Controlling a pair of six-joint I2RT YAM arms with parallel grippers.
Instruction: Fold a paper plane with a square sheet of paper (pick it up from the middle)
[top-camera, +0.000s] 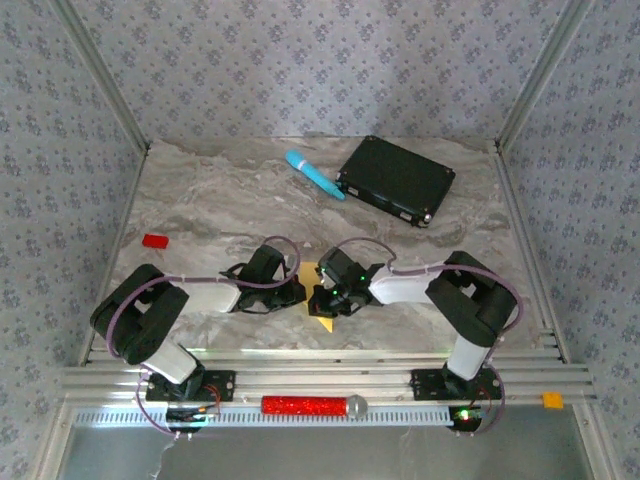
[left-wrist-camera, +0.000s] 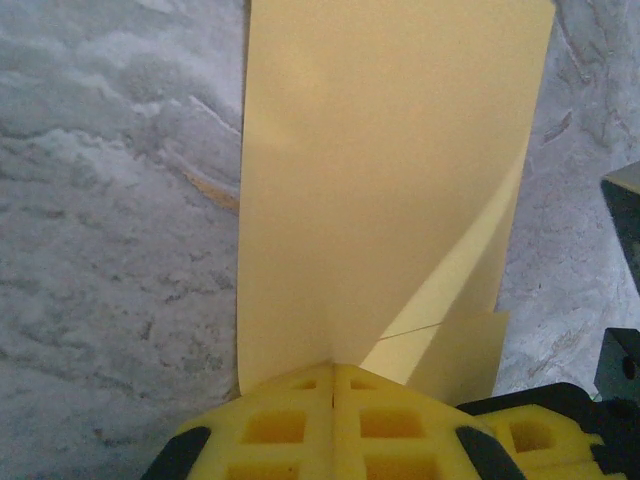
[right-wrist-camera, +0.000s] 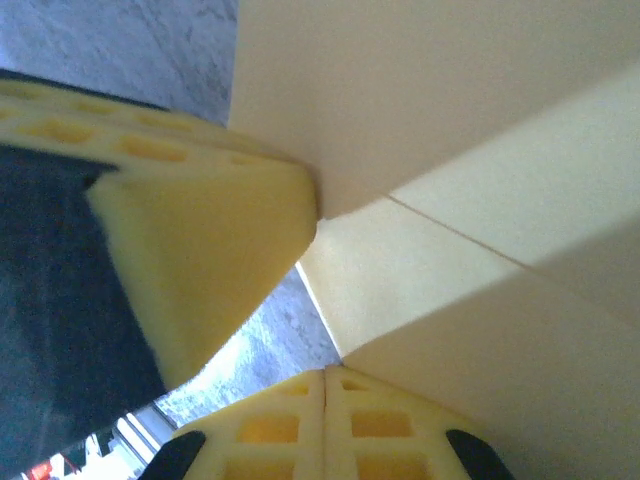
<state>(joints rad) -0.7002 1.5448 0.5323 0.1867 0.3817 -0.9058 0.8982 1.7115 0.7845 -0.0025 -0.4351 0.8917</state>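
Yellow-orange paper (left-wrist-camera: 380, 180), clamped in left hand (left-wrist-camera: 333, 366) and right hand (right-wrist-camera: 326, 373), blue cylinder (top-camera: 314, 174), black box (top-camera: 396, 180) beyond.

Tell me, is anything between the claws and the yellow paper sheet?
Nothing visible. The left claw and the right claw are both shut on the square sheet of paper, which runs straight out from their closed tips.

Top external: high behind near edge, looking down across whole grey marbled tabletop (top-camera: 200, 210). Both wrist cameras: very close, facing creased yellow-orange paper sheet (left-wrist-camera: 380, 180) (right-wrist-camera: 450, 100) (top-camera: 322, 322) near centre, shared with top view.
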